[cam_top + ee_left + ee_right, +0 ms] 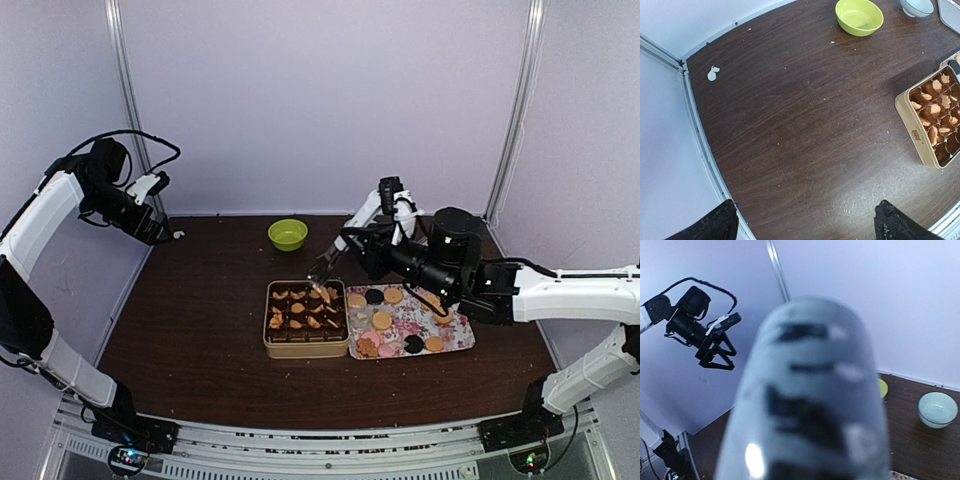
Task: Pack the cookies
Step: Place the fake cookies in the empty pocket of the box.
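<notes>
Placing step, I judge: right gripper (322, 268) high over tin (305, 350), grip unclear from here; loose cookies (382, 320) wait on tray (465, 338); left gripper (163, 233) spread, idle; next wants a square release into the tin.

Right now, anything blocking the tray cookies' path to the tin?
Nothing visible: the cookies lie on a tray against the tin's right side. Only the right arm reaches over both, jaws above the tin's far edge; left arm is far off.

Overhead from behind, left wrist looking down — both share green bowl (287, 234), right wrist obstructed
</notes>
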